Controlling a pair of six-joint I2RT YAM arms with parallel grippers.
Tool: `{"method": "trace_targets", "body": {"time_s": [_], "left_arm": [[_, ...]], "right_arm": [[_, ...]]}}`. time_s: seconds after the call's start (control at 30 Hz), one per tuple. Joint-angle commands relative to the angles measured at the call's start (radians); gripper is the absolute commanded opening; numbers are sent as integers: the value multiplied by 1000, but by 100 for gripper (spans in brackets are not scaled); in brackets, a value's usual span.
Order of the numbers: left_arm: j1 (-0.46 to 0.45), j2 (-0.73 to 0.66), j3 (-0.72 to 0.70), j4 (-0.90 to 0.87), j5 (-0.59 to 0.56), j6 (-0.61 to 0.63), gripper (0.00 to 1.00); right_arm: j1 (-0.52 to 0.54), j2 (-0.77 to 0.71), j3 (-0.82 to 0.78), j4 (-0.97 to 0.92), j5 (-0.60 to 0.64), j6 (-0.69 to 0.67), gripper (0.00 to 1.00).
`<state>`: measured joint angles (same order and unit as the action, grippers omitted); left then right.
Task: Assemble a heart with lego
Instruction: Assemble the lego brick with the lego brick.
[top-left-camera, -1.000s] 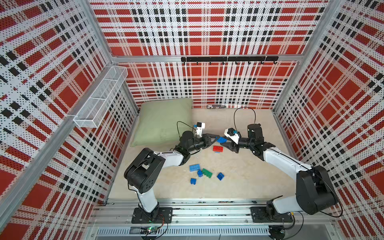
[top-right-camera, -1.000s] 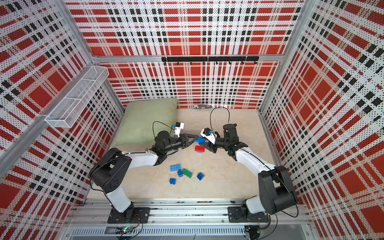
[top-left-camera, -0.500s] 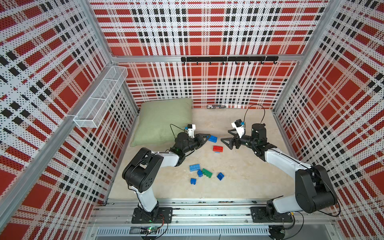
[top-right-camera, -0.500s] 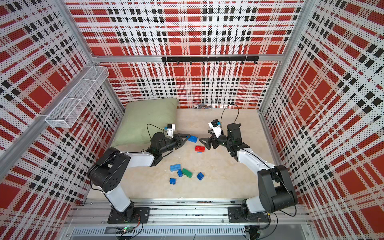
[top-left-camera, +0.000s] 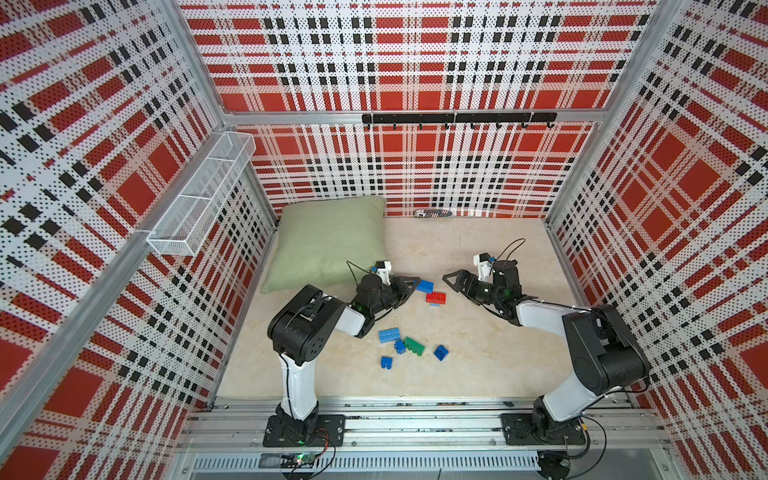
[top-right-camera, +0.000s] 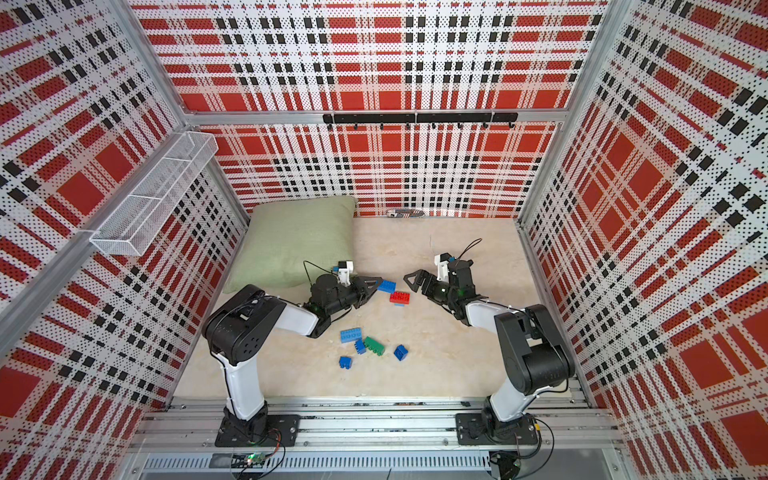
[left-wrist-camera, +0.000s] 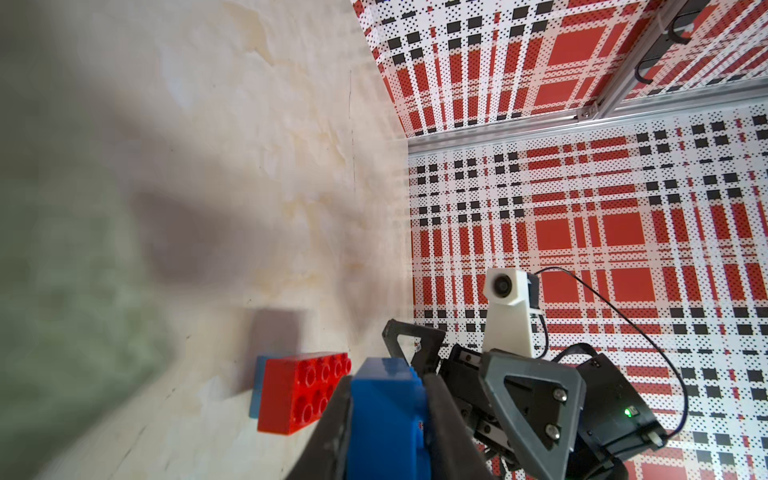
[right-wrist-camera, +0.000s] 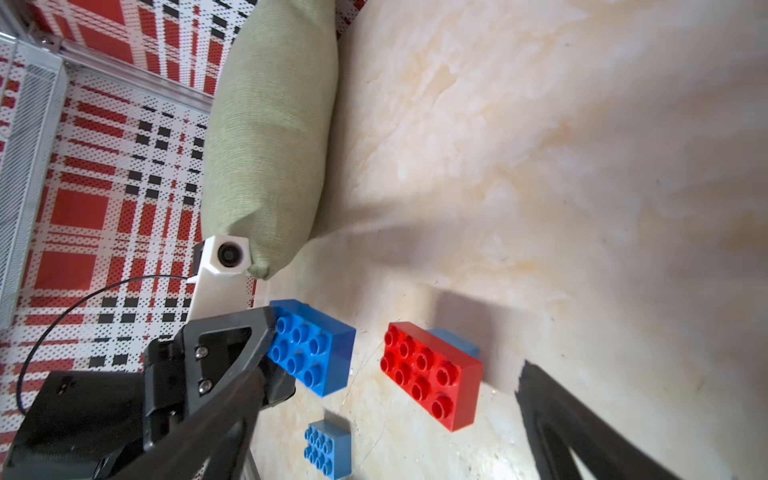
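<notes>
Blue plastic shows between the fingers of the left pincer (left-wrist-camera: 386, 388). It is clenched on a dark blue brick (right-wrist-camera: 311, 349), studs up, gripped by its sides. The brick is held up in the air. It hangs clear of the desk (top-left-camera: 478, 374).

Just beside it, nearer the right arm, lies a red brick (top-left-camera: 435, 297) with two rows of studs on top. It rests on a pale blue brick (right-wrist-camera: 455, 338) that peeks out from under one edge. That small stack is all there is of the heart, and it lies flat between the two arms. The held brick is close to it but apart.

On the far side of the stack the right pincer (top-left-camera: 455, 283) stands released, its jaws spread wide with nothing between them. It points toward the red brick without touching it.

The rest of the lego lies loose nearer the front rail. There is a light blue long brick (top-left-camera: 389, 335), then a small blue brick (top-left-camera: 400, 345) that seems to touch a green brick (top-left-camera: 414, 345). A dark blue cube brick (top-left-camera: 441, 352) lies off on its own. Another small blue piece (top-left-camera: 386, 362) is closest to the rail.

A green pillow (top-left-camera: 328, 241) fills the far left corner of the desk, behind the left arm's wrist.
</notes>
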<state>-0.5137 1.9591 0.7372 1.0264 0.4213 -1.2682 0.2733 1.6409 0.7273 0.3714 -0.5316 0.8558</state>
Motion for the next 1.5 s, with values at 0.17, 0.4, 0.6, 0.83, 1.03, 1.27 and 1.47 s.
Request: {"method": "trace_targets", "body": {"time_s": [0.17,0.4,0.6,0.83,1.03,1.27,1.47], "left_arm": [[-14,89,54,67,0,-15,5],[-24,109,68,80,-5,-7,5],[-37,138,72,127,-2,-27,5],[-42,135,34,154,-24,-32,6],[-49,156,25,182,-28,-49,5],[-47,197,13,239,-19,-81,6],[-49,200,1,247,-27,-83,6]], "right_arm": [[30,100,38,55,3,55,100],[46,131,23,109,-18,63,94],[49,142,18,132,-32,70,90],[49,140,12,111,-27,48,89],[50,161,4,130,-42,54,87],[55,184,-6,127,-42,46,85],[58,194,0,116,-40,38,83]]}}
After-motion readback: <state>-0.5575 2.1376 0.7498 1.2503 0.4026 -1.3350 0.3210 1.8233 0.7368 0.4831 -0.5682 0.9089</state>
